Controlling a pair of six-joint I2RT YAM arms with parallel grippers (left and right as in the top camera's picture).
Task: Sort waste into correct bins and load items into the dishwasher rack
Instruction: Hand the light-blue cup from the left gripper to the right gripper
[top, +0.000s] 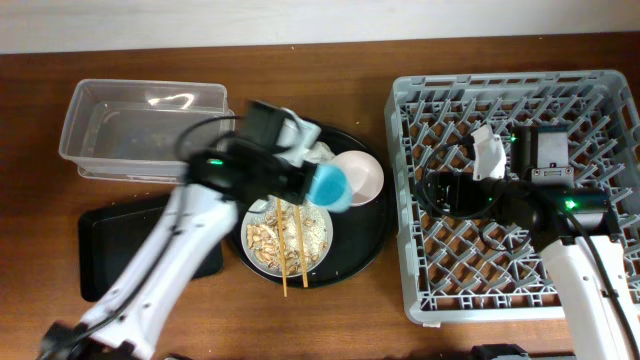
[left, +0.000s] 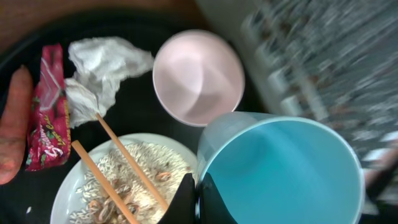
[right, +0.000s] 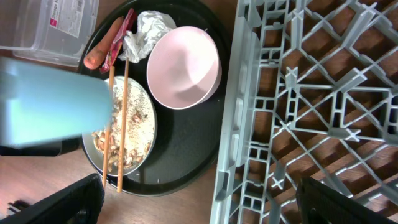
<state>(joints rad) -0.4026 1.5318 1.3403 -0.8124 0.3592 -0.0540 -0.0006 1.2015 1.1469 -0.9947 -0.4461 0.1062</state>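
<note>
Left gripper (top: 312, 184) clamped on blue cup (top: 331, 188) — cup held above round tray (top: 372, 235), between rice plate (top: 319, 232) and pink bowl (top: 359, 172). Right gripper (top: 432, 190) over rack (top: 440, 292), fingers spread wide — holding nothing.

Wooden chopsticks (top: 301, 250) over round black tray (top: 366, 240) — brown table (top: 300, 70) beneath

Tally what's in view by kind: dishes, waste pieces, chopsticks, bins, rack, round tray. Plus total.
Dishes: 3 (pink bowl, light-blue cup, plate)
Waste: 4 (red wrapper, white tissue, orange stick, rice scraps)
Chopsticks: 2
Bins: 2 (clear tub, black rectangular tray)
Dishwasher rack: 1
Round black tray: 1
Total: 13
</note>
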